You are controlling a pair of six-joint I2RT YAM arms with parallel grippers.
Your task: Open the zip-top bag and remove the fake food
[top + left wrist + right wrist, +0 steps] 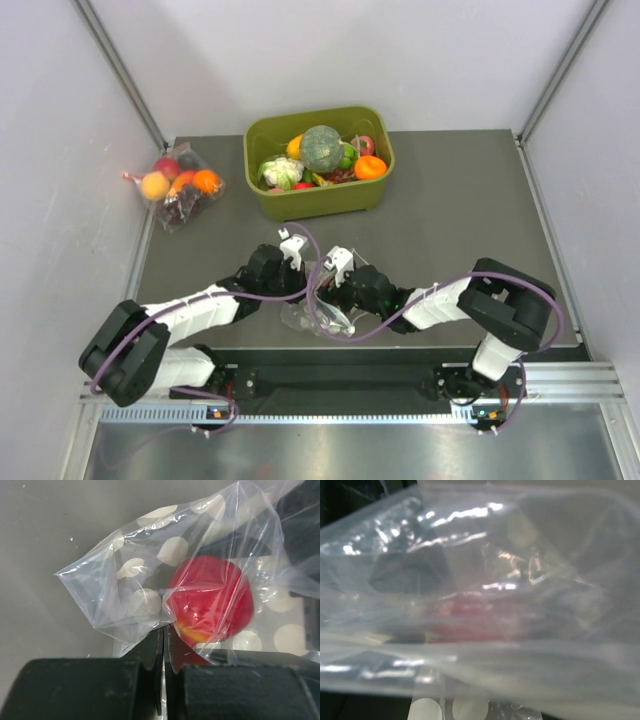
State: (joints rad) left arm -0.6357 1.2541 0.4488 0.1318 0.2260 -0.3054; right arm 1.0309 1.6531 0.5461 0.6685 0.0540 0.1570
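Green tub [318, 203] with white cauliflower [282, 172]; small fruit-filled bag [182, 190] left of it.

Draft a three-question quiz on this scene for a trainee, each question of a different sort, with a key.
1. True or false: the left gripper is shut on the plastic of the zip-top bag.
2. Multiple choice: what colour is the fruit seen inside that bag in the left wrist view? A green, B red, C orange.
3. Fill in: in the top view, the dark green pumpkin lies in the ___.

Key: 1 true. 2 B. 3 green tub.
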